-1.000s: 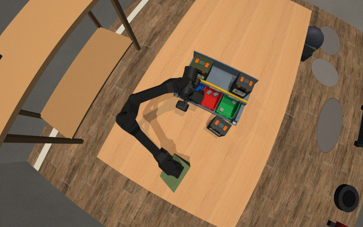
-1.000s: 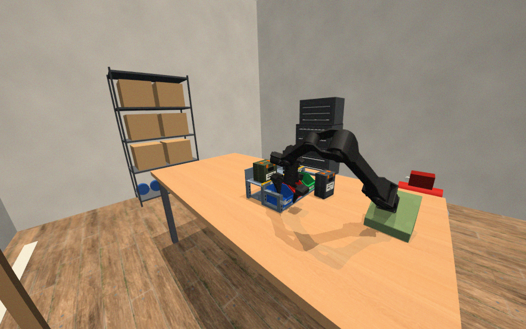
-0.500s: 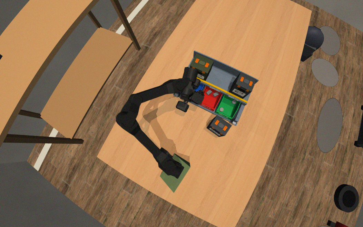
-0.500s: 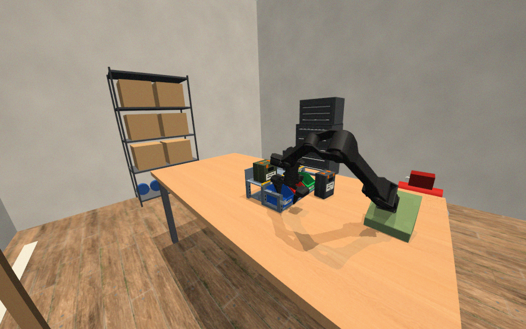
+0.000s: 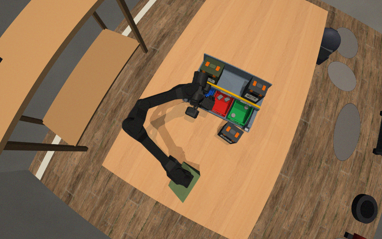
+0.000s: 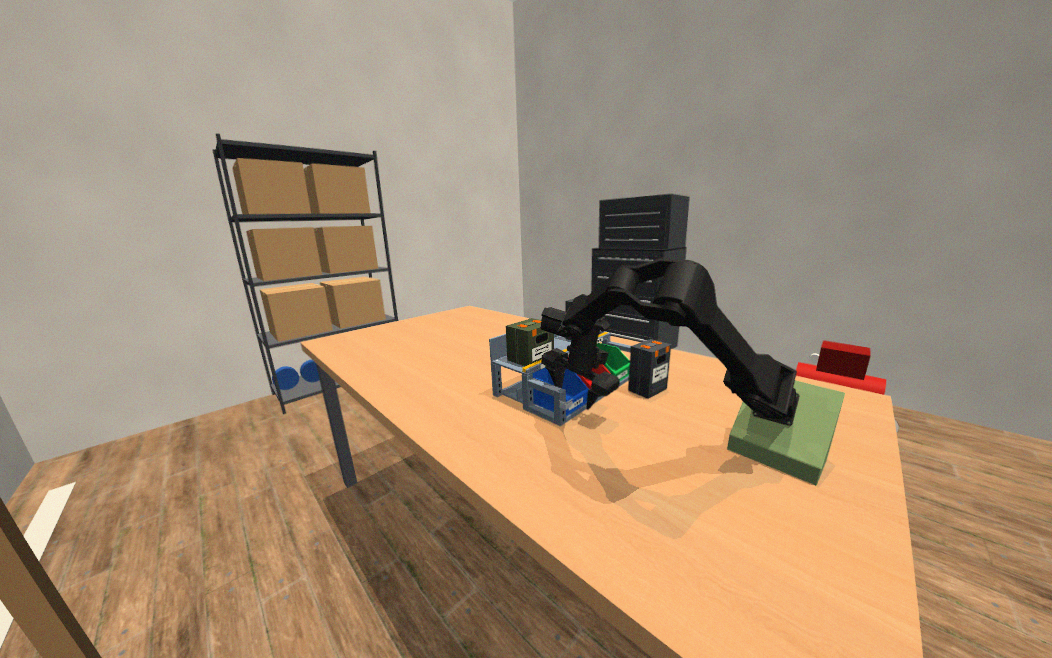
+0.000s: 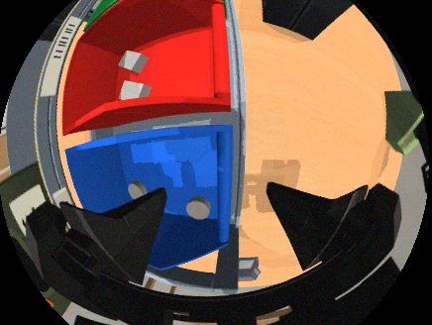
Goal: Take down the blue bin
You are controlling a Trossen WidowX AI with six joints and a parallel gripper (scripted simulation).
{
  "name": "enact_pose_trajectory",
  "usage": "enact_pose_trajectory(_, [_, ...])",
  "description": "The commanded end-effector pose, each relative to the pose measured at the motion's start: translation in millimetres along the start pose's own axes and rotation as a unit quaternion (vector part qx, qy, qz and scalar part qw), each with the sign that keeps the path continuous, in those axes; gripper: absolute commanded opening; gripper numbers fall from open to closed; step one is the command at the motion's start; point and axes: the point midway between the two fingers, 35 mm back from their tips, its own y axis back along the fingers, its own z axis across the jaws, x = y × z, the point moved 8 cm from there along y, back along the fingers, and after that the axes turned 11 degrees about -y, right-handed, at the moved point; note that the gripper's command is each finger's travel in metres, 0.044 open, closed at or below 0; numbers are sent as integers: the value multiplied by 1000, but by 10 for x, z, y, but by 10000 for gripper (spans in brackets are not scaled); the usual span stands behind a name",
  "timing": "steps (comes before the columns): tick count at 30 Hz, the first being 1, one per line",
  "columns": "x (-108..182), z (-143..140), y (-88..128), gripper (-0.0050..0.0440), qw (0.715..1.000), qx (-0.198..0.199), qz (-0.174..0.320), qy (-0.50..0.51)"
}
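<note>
My gripper (image 5: 200, 108) (image 6: 580, 381) (image 7: 217, 191) is wide open, fingers over the blue bin (image 5: 209, 92) (image 6: 570, 387) (image 7: 190, 163) and just outside the shelf's (image 5: 233, 79) (image 6: 508, 378) (image 7: 238, 149) front rail. Blue bin sits upright in the lower tier with two round grey parts, beside the red bin (image 5: 222, 105) (image 6: 589, 381) (image 7: 183, 64), two blocky parts inside. Wooden table (image 5: 253, 157) (image 6: 620, 535) (image 7: 317, 99) underneath, grey walls (image 6: 372, 77) behind; my arm (image 5: 153, 146) (image 6: 721, 333) arches up, wrist down.

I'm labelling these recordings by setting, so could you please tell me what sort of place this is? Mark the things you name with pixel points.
Probably a workshop or storeroom: there's a rack of cardboard boxes (image 6: 269, 186), a stack of dark drawer cabinets (image 6: 642, 225), and colored parts bins on the table (image 5: 222, 104) (image 6: 554, 394) (image 7: 173, 64).
</note>
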Motion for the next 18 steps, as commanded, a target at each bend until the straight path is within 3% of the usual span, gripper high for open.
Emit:
enact_pose_trajectory(1, [20, 2, 21, 425, 1000, -4, 0, 1])
enact_pose_trajectory(18, [21, 5, 31, 425, 1000, -4, 0, 1])
